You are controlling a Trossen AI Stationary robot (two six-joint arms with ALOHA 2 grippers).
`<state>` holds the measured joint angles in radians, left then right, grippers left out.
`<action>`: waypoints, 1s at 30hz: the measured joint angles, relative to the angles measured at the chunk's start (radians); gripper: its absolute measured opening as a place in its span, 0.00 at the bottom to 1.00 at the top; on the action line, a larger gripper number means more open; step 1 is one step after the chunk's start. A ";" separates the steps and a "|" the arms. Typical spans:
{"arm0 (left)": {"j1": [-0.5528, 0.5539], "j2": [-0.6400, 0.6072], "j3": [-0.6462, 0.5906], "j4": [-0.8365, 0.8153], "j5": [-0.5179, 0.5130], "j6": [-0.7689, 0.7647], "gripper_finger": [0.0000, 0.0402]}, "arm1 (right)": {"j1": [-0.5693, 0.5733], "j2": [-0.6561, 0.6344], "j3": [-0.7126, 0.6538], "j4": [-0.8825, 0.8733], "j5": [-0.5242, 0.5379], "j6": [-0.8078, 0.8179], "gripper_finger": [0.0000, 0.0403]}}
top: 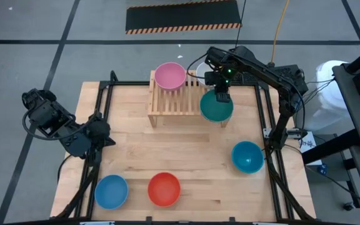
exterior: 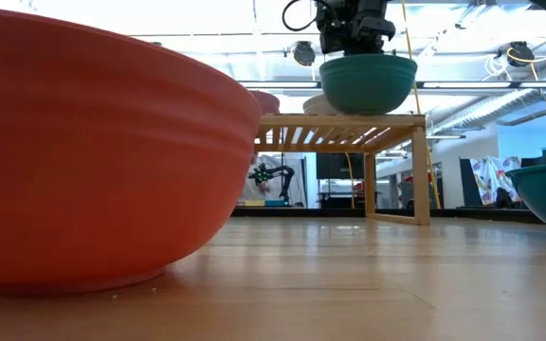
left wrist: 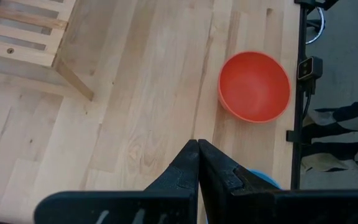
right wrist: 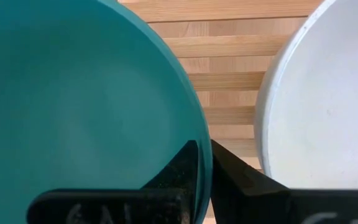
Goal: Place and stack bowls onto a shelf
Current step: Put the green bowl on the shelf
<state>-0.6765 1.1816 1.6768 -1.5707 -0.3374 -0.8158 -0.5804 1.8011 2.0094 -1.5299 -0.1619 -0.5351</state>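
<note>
My right gripper (top: 221,95) is shut on a green bowl (top: 216,108) at the near right corner of the light-wood slatted shelf (top: 167,103). A pink bowl (top: 169,75) stands on the shelf's far left part. A white bowl (right wrist: 322,106) stands on the slats at the far right, right beside the green one. A teal-blue bowl (top: 247,156), a red bowl (top: 164,189) and a blue bowl (top: 111,190) rest on the table. My left gripper (left wrist: 197,149) is shut and holds nothing; it hangs over the table's left side. My right gripper pinches the green bowl's rim (right wrist: 194,124) on its far side, one finger inside the bowl and one outside. The fingers come steeply from above. The bowl stays upright, mouth up, its base (exterior: 368,109) at shelf-top height; whether it touches the slats, I cannot tell.
Black frame rails (top: 269,125) run along the table's left and right sides. Bare wood lies between the shelf and the bowls near the front edge. In the low view the red bowl (exterior: 102,161) fills the near left.
</note>
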 joint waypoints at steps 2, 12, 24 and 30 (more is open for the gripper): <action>0.000 0.000 0.000 0.000 0.000 0.000 0.02 | 0.000 0.000 0.000 0.002 0.000 0.000 0.06; 0.000 0.000 0.000 0.000 0.000 0.000 0.02 | 0.000 0.000 0.000 0.025 0.001 0.000 0.06; 0.000 0.000 0.000 0.000 -0.001 0.000 0.02 | 0.000 0.000 0.000 0.038 0.003 -0.002 0.06; 0.000 0.000 0.000 0.000 -0.001 0.000 0.02 | 0.000 0.000 0.000 0.038 0.003 -0.001 0.06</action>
<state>-0.6765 1.1816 1.6768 -1.5707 -0.3382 -0.8162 -0.5804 1.8011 2.0098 -1.4921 -0.1585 -0.5362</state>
